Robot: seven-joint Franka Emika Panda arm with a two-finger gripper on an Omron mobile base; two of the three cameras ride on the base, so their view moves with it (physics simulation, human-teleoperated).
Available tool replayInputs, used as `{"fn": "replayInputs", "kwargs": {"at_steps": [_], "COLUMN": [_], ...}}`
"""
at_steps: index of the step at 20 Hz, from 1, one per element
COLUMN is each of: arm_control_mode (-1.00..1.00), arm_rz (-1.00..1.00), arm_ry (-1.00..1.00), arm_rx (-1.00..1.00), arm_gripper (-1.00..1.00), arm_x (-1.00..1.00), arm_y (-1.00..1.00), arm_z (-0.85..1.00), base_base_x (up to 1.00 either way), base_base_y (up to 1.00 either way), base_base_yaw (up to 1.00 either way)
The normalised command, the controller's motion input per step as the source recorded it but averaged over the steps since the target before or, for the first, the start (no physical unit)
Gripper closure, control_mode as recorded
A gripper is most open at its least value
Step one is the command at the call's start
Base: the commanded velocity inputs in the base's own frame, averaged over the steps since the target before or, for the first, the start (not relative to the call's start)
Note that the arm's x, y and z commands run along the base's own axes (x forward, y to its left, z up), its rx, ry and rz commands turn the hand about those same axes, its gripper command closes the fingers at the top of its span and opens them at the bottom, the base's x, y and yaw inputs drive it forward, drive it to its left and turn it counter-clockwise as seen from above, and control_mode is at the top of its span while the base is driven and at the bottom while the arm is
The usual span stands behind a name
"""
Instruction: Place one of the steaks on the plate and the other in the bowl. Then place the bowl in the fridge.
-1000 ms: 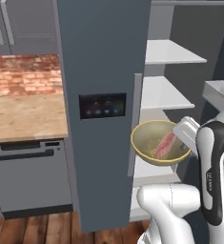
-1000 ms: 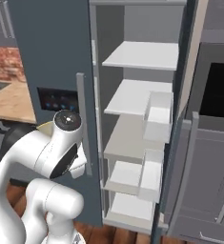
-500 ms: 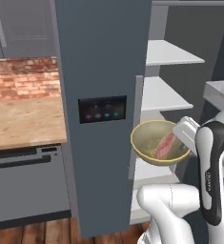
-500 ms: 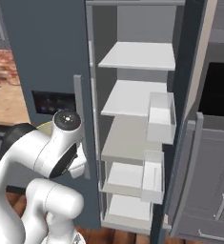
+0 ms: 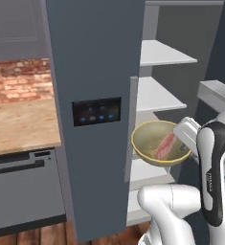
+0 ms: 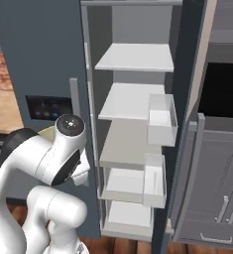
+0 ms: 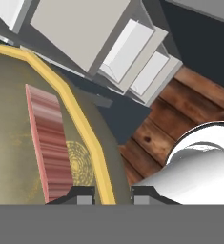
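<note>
**A:** Where is the bowl (image 5: 158,143)?

**B:** In the left base view it hangs in the air before the open right side of the fridge (image 5: 92,72), at about 3 o'clock from the black panel of blue lights (image 5: 96,111). One steak (image 5: 165,145) lies inside it, leaning toward the bowl's 3 o'clock wall.

**A:** And the tool?

**B:** The tool (image 7: 112,194) is narrowed onto the bowl's rim. In the hand view one dark fingertip sits inside the yellow edge and the other outside it, the rim running between them at 6 o'clock. The steak shows there as a red striped strip, at 10 o'clock from the fingertips.

**A:** What surrounds it?

**B:** Beyond the bowl stand the fridge's white shelves (image 6: 133,101), stacked one above another, with clear door bins (image 6: 162,119) at their 3 o'clock in the right base view. The left fridge door is shut. At 9 o'clock in the left base view a wooden worktop (image 5: 20,127) runs under a brick wall (image 5: 18,81), with a grey dishwasher (image 5: 23,191) below. Wood plank floor (image 7: 180,109) shows beneath the bowl in the hand view.
</note>
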Motion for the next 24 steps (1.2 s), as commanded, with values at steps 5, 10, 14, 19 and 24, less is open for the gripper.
{"fn": "replayInputs", "kwargs": {"at_steps": [5, 10, 14, 19, 24], "arm_control_mode": [1.00, -1.00, -1.00, -1.00, -1.00], "arm_rz": [0.00, -0.14, -0.33, -0.36, -0.34], "arm_ry": [0.00, -0.01, -0.08, -0.13, -0.10], "arm_rx": [0.00, 0.00, 0.05, 0.09, 0.11], "arm_gripper": [1.00, 1.00, 1.00, 1.00, 1.00], "arm_x": [0.00, 0.09, 0.04, -0.01, -0.02], "arm_y": [0.00, 0.00, 0.00, -0.04, -0.17], "arm_z": [0.00, 0.06, 0.07, 0.00, 0.01], "base_base_x": [0.20, 0.03, 0.00, 0.00, 0.00], "base_base_y": [0.00, 0.00, 0.00, 0.00, 0.00], "base_base_yaw": [-0.12, -0.03, 0.00, 0.00, 0.00]}}
